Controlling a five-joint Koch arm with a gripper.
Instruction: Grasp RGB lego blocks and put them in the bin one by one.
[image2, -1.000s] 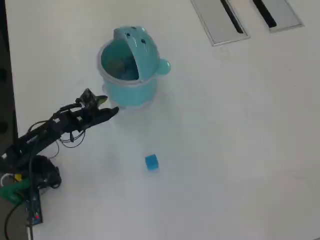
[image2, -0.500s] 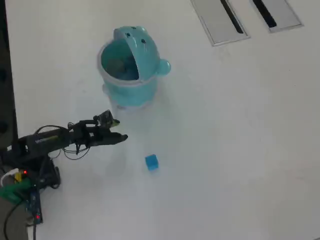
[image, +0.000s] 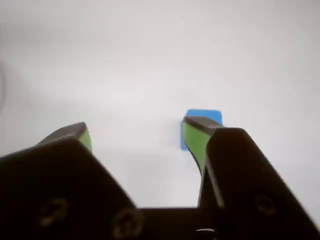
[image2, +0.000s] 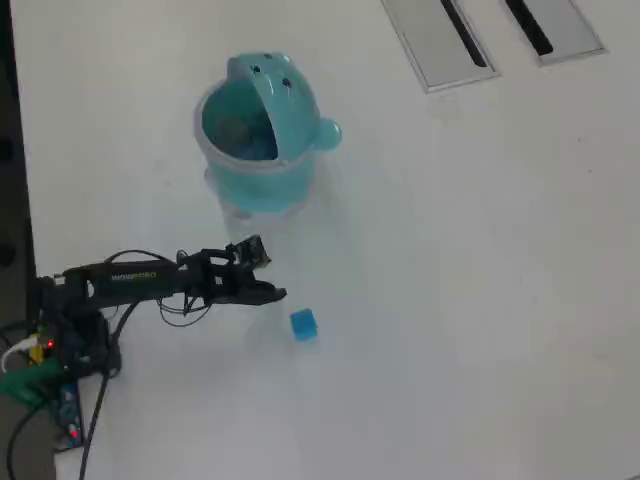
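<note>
While the hand (image: 135, 131) hangs with jaws spread wide, the blue block (image: 204, 116) sits on the white table (image: 150, 60) apparently just behind one fingertip (image: 196, 137), untouched.

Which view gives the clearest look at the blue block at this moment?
The overhead view: the blue block lies whole and unobstructed on the table, just beyond the gripper. The wrist view shows it closer but blurred, partly hidden behind one green-padded fingertip.
</note>
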